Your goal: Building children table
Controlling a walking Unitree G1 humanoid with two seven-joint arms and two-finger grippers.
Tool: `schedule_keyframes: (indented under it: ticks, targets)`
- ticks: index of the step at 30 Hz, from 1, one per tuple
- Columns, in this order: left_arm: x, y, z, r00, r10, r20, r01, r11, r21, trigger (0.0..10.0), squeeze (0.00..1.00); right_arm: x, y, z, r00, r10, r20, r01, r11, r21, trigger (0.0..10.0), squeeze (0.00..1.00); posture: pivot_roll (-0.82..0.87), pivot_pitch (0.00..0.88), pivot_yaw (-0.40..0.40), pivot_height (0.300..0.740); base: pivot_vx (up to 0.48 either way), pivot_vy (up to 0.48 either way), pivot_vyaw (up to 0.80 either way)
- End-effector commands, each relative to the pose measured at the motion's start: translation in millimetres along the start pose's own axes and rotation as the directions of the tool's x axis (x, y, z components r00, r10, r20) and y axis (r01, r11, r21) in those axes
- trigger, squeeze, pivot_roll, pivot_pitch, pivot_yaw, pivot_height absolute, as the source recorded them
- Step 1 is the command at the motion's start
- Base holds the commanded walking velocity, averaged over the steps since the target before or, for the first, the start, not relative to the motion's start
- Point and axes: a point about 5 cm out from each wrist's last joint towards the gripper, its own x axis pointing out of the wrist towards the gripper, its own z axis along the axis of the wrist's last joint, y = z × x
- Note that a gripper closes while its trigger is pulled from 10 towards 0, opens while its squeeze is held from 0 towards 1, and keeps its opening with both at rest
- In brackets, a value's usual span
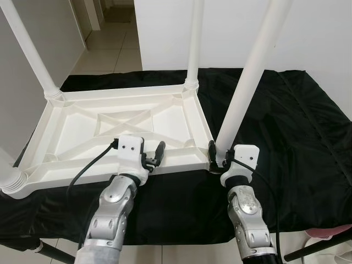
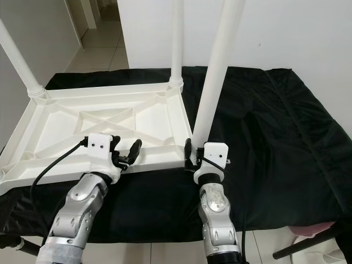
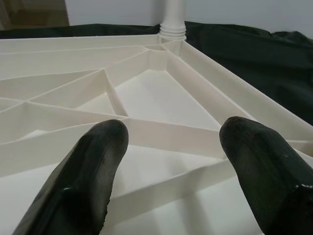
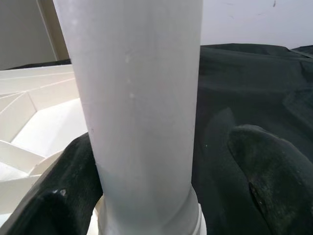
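Black cloth (image 1: 297,126) draped over the work surface, wrinkled, hanging past the near edge. White wall (image 1: 308,33) behind. Pale tiled floor (image 1: 107,47) runs back through a doorway. Pink-and-white object (image 1: 330,236) low at right, unclear.

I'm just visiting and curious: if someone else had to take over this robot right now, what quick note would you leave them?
Left gripper: open, fingers spread over the near rim of the upturned white tabletop, holding nothing.
Right gripper: around the base of the near-right leg at its corner socket; one finger each side, grip tightness unclear.
The tabletop lies underside up on the black cloth.
Done: the far-left leg, the far-right leg and a near-left leg stand in their sockets.
Left: probably confirm the near-right leg is fully seated, release it, then turn the table upright.
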Motion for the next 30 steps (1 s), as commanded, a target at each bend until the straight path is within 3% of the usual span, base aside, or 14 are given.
schedule_keyframes:
  ticks: [1,9,30]
  targets:
    - [0.7,-0.7,-3.0,0.999,0.036,0.001,-0.036,0.999,0.017,10.0,0.00,-0.7,5.0,-3.5,1.000,0.003,-0.011,-0.003,1.000,0.006,10.0,0.00,-0.05,0.047,0.054,0.740,0.000,0.000,0.00]
    - [2.3,-11.1,-2.6,0.998,0.042,0.050,-0.041,0.999,-0.030,10.0,0.00,-2.4,11.4,-7.8,1.000,0.013,-0.014,-0.012,1.000,0.013,10.0,0.00,-0.05,0.038,0.047,0.740,0.000,0.000,0.00]
    - [7.2,1.9,-3.5,0.986,0.137,0.095,-0.133,0.990,-0.038,10.0,0.00,3.3,8.8,-7.7,1.000,0.013,0.002,-0.013,1.000,-0.018,10.0,0.00,-0.05,0.035,0.027,0.740,0.000,0.000,0.00]
